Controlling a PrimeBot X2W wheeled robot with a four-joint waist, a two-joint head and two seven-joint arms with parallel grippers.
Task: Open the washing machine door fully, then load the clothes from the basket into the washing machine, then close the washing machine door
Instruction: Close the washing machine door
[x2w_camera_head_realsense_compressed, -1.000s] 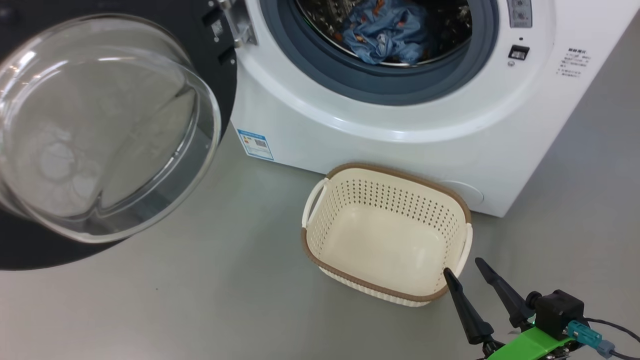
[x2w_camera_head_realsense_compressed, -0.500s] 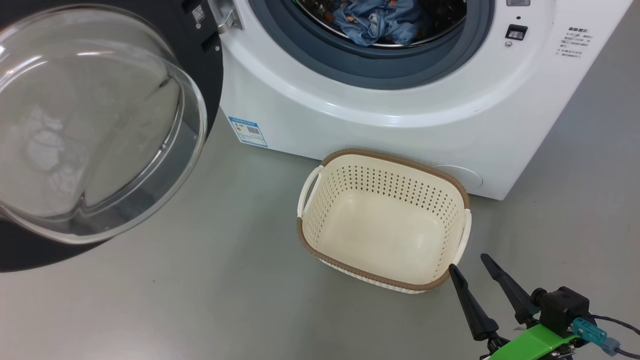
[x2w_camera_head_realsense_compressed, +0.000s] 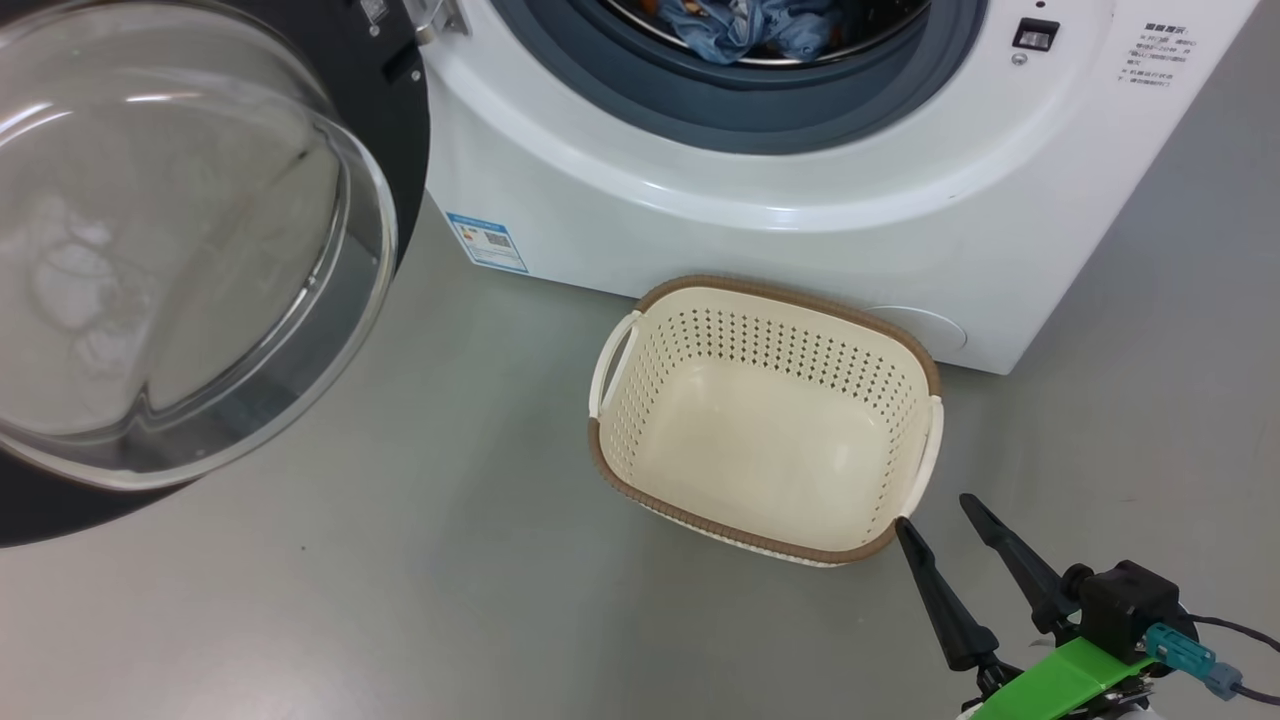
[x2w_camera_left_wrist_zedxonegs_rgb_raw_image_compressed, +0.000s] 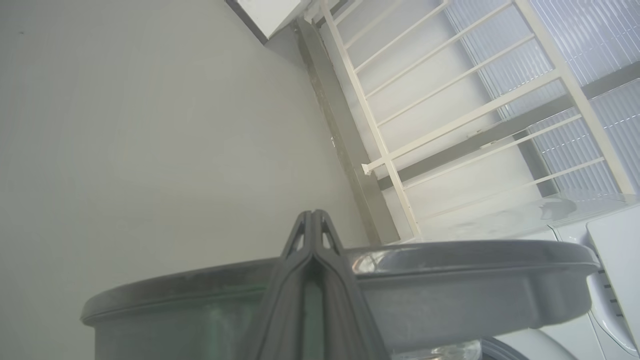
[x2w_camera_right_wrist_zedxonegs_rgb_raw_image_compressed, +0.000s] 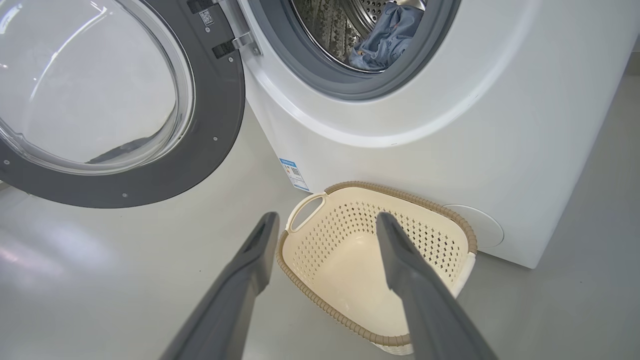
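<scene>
The white washing machine (x2w_camera_head_realsense_compressed: 760, 230) (x2w_camera_right_wrist_zedxonegs_rgb_raw_image_compressed: 450, 125) stands with its round door (x2w_camera_head_realsense_compressed: 180, 250) (x2w_camera_right_wrist_zedxonegs_rgb_raw_image_compressed: 100, 95) swung wide to the left. Light-blue clothes (x2w_camera_head_realsense_compressed: 750, 25) (x2w_camera_right_wrist_zedxonegs_rgb_raw_image_compressed: 390, 37) lie inside the drum. The cream basket (x2w_camera_head_realsense_compressed: 765, 300) (x2w_camera_right_wrist_zedxonegs_rgb_raw_image_compressed: 400, 197) sits on the floor before the machine with nothing in it. My right gripper (x2w_camera_head_realsense_compressed: 940, 518) (x2w_camera_right_wrist_zedxonegs_rgb_raw_image_compressed: 325, 220) hangs open just off the basket's near right corner, holding nothing. In the left wrist view my left gripper (x2w_camera_left_wrist_zedxonegs_rgb_raw_image_compressed: 312, 216) is shut and empty, its fingertips (x2w_camera_left_wrist_zedxonegs_rgb_raw_image_compressed: 320, 235) pressed together over the door's dark rim (x2w_camera_left_wrist_zedxonegs_rgb_raw_image_compressed: 450, 260).
Grey floor (x2w_camera_head_realsense_compressed: 400, 560) spreads around the basket and under the door. A small blue label (x2w_camera_head_realsense_compressed: 487, 242) marks the washer's lower left front. A cream railing (x2w_camera_left_wrist_zedxonegs_rgb_raw_image_compressed: 450, 110) and a wall base stand beyond the door in the left wrist view.
The head view has tilted down, so washer and basket sit higher in the picture. The right gripper stays open by the basket's corner.
</scene>
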